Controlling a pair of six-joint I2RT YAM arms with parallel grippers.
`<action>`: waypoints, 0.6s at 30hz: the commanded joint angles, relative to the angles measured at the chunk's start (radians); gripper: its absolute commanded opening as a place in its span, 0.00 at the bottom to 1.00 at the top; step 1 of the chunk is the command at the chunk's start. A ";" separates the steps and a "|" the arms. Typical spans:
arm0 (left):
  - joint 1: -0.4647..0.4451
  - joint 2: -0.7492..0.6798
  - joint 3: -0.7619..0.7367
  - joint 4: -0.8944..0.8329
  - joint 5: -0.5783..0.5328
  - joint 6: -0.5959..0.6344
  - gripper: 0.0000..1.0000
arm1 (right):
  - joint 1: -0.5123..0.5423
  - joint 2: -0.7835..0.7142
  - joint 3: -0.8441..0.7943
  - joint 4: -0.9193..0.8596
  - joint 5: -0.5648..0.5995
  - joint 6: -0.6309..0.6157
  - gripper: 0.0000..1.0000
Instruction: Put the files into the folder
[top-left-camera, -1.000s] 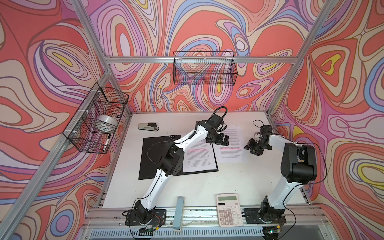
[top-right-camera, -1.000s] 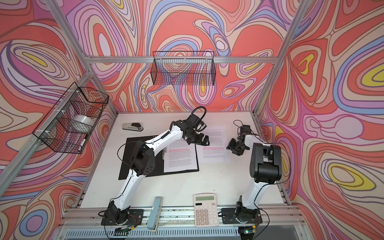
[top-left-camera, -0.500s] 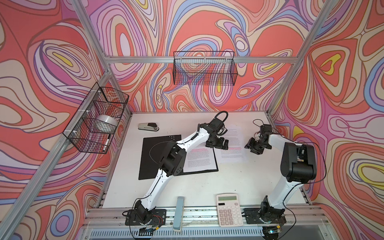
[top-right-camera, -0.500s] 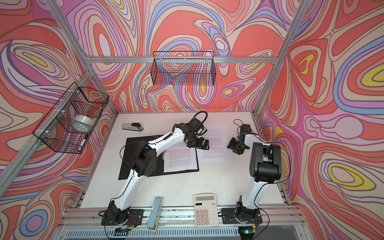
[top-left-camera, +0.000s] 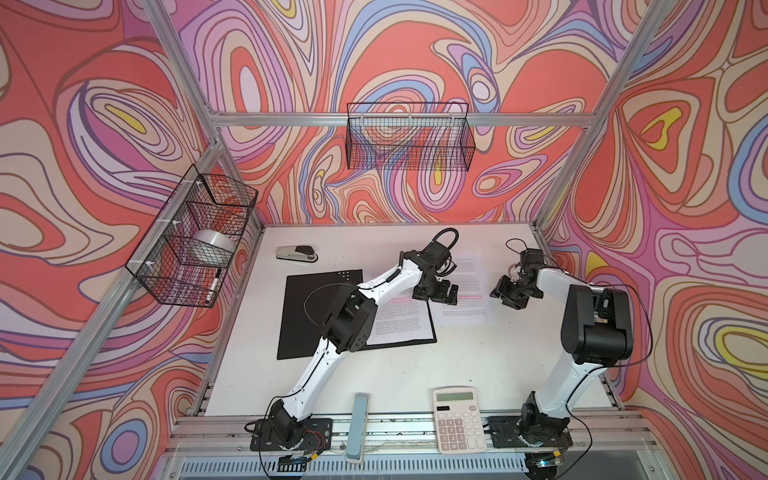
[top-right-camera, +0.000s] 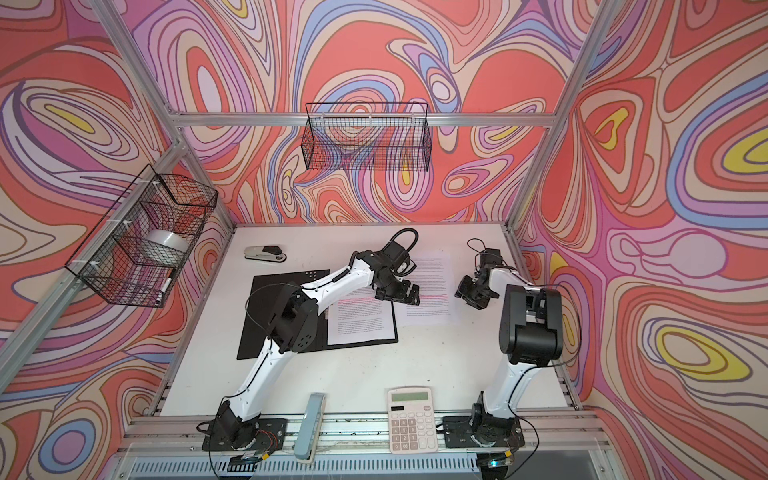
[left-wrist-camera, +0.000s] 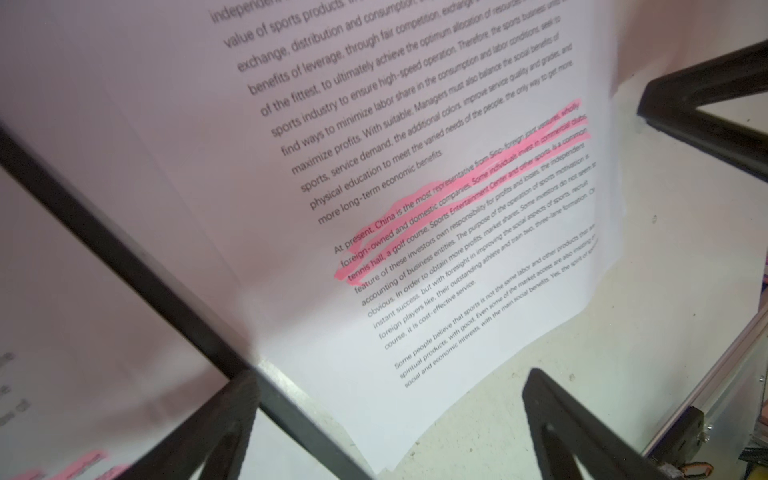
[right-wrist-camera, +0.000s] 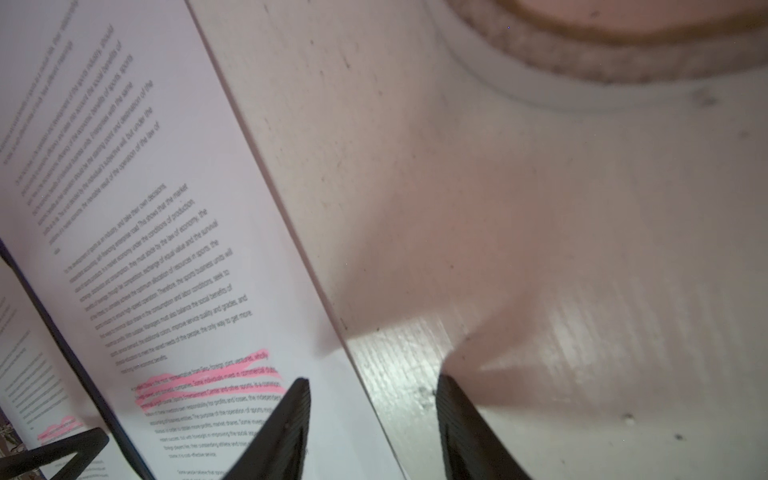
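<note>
Folder (top-left-camera: 307, 316) middle behind left arm (top-left-camera: 353, 320); files' (top-left-camera: 471, 309) top-view print unreadably small.

Left fingers (left-wrist-camera: 557, 415) now nearer files (top-left-camera: 473, 309)

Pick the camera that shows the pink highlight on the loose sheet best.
Left wrist: the pink highlight on the loose sheet sits mid-frame, text legible. Right wrist shows it smaller, blurrier, beside the right gripper. Both top views show only a thin pink streak.
</note>
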 joint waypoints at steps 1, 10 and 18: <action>-0.013 0.037 -0.004 -0.027 0.016 -0.017 1.00 | 0.001 0.029 0.023 -0.013 0.014 -0.014 0.52; -0.020 0.091 0.035 0.001 0.144 -0.054 1.00 | 0.001 0.063 0.038 -0.065 0.006 -0.027 0.53; -0.026 0.138 0.076 0.022 0.214 -0.070 1.00 | 0.001 0.085 0.021 -0.101 -0.099 -0.024 0.54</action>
